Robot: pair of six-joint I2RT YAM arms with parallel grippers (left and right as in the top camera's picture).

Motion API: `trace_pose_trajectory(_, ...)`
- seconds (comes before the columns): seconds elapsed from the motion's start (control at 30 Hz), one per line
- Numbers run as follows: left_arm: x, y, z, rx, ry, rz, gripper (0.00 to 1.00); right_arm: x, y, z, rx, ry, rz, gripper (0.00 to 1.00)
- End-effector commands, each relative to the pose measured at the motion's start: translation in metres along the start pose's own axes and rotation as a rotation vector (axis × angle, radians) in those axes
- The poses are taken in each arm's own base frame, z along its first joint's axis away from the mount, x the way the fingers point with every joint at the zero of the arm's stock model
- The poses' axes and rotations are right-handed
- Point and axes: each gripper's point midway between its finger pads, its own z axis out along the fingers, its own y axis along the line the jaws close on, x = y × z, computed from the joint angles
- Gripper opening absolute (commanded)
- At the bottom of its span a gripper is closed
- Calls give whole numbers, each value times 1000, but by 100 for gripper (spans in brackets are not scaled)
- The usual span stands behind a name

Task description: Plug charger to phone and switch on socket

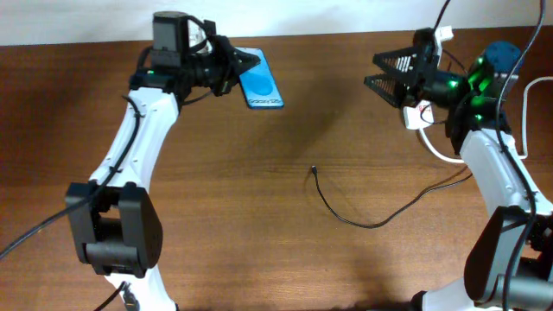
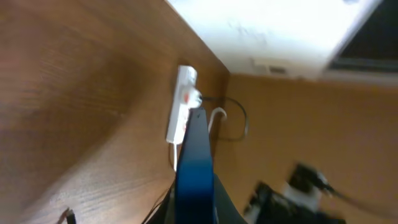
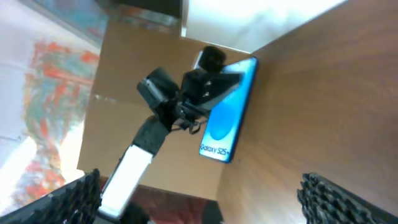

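Left fingers clamped shut on one end of flat blue-screened smartphone with white "Galaxy S25" text, over back-middle area of brown wooden counter. Whether it rests on counter: no, held above it. Right fingers spread wide, holding nothing, near small white oblong power strip with red switches. Thin black charger cable lies loose mid-counter, plug tip well apart from smartphone.

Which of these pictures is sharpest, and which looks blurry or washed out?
Overhead is sharpest: the phone and thin charger show crisply. Left wrist is smeared throughout; the socket is a soft white blur. Right wrist is mildly soft, its bright top edge washed out.
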Motion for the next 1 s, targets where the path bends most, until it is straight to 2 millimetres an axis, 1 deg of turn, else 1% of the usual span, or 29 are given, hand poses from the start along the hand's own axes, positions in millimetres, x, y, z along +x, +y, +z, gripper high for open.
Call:
trace_pose_trajectory(0.0, 28, -9, -9, 129, 160, 122, 0, 13, -73, -7, 234, -90, 28, 98)
trace_pose_trajectory(0.03, 33, -9, -8, 167, 185, 147, 0, 23, -98, -14, 347, -93, 57, 98)
trace_pose_trajectory(0.07, 37, -7, -6, 199, 202, 172, 0, 36, -117, -21, 445, -80, 84, 98)
trace_pose_trajectory(0.1, 38, 5, -3, 192, 201, 157, 0, 42, -123, -25, 482, -70, 90, 98)
trace_pose_trajectory(0.13, 39, 11, -1, 193, 202, 145, 0, 45, -125, -28, 514, -66, 84, 98)
trace_pose_trajectory(0.17, 41, 16, 0, 208, 202, 135, 0, 48, -125, -34, 569, -73, 56, 98)
trace_pose_trajectory(0.2, 41, 11, 0, 254, 199, 136, 0, 49, -116, -38, 628, -86, -8, 98)
trace_pose_trajectory(0.27, 36, 0, -5, 308, 160, 93, 0, 52, -99, -46, 737, -102, -137, 98)
trace_pose_trajectory(0.3, 32, -11, -11, 347, 123, 57, 0, 56, -90, -51, 811, -104, -217, 98)
trace_pose_trajectory(0.33, 29, -19, -17, 379, 92, 20, 0, 62, -83, -54, 875, -93, -283, 98)
trace_pose_trajectory(0.37, 28, -24, -20, 396, 78, -40, 0, 71, -75, -58, 955, -74, -367, 98)
trace_pose_trajectory(0.4, 28, -22, -20, 390, 85, -112, 0, 77, -71, -60, 1013, -61, -418, 98)
trace_pose_trajectory(0.43, 29, -15, -18, 372, 102, -210, 0, 86, -66, -60, 1085, -42, -482, 98)
trace_pose_trajectory(0.47, 34, 0, -14, 327, 133, -330, 0, 93, -65, -61, 1171, -23, -527, 98)
trace_pose_trajectory(0.5, 39, 12, -10, 282, 166, -426, 0, 99, -67, -59, 1207, 2, -541, 98)
trace_pose_trajectory(0.53, 45, 22, -8, 242, 191, -490, 0, 108, -72, -54, 1217, 45, -540, 98)
trace_pose_trajectory(0.57, 48, 25, -7, 229, 205, -509, 0, 113, -75, -50, 1214, 71, -535, 98)
trace_pose_trajectory(0.63, 51, 27, -7, 221, 225, -518, 0, 122, -90, -43, 1226, 144, -506, 98)
trace_pose_trajectory(0.7, 53, 27, -8, 222, 232, -504, 0, 123, -97, -39, 1227, 149, -476, 99)
trace_pose_trajectory(0.77, 53, 28, -7, 223, 226, -478, 0, 116, -91, -29, 1177, 117, -494, 98)
trace_pose_trajectory(0.83, 52, 30, -7, 220, 215, -476, 0, 115, -87, -21, 1126, 113, -502, 97)
trace_pose_trajectory(0.87, 51, 35, -5, 207, 203, -482, 0, 117, -83, -12, 1071, 121, -503, 99)
trace_pose_trajectory(0.93, 51, 43, -4, 182, 189, -488, 0, 120, -82, -8, 1049, 131, -501, 98)
trace_pose_trajectory(0.97, 49, 47, -2, 170, 169, -481, 0, 121, -82, -1, 1036, 158, -547, 98)
